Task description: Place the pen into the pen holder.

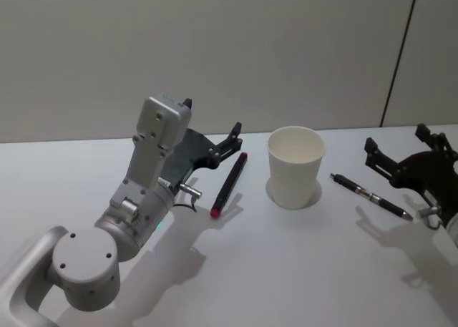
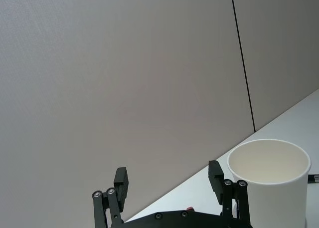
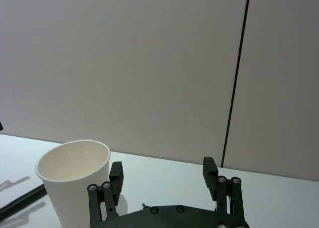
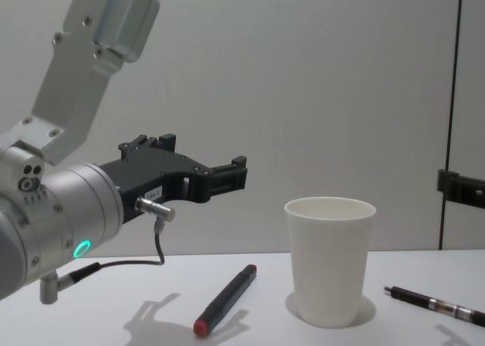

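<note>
Pen holder [image 1: 295, 166], a plain white tapered paper cup with a rolled rim, stands upright at the centre of a white table [image 1: 286, 277] before a pale grey panelled wall [image 1: 215, 41]. It is flanked by two pens, both lying flat on the tabletop outside it.

Seen from the head camera, a slim black pen with a red tip, the red-ended pen [image 1: 229, 184], lies at the cup's 9 o'clock. It is near the cup but not touching, with its red end toward the robot and its black end aimed at 1 o'clock. A black-and-silver pen [image 1: 370, 196] lies at the cup's 4 o'clock, running from 10 to 4 o'clock. Its nearer end is close to the cup's base yet apart from it.

The black left gripper [image 2: 168, 175], on a silver arm [image 1: 143, 177], hangs in the air between the cup's 9 and 10 o'clock, close above the red-ended pen's black end. Its two fingers [image 2: 121, 180] are spread wide and grasp nothing. The black right gripper [image 3: 163, 168] hovers at the cup's 3 o'clock, at the black-and-silver pen's 1 o'clock, likewise released and holding nothing. From each wrist camera the cup shows beside one finger.
</note>
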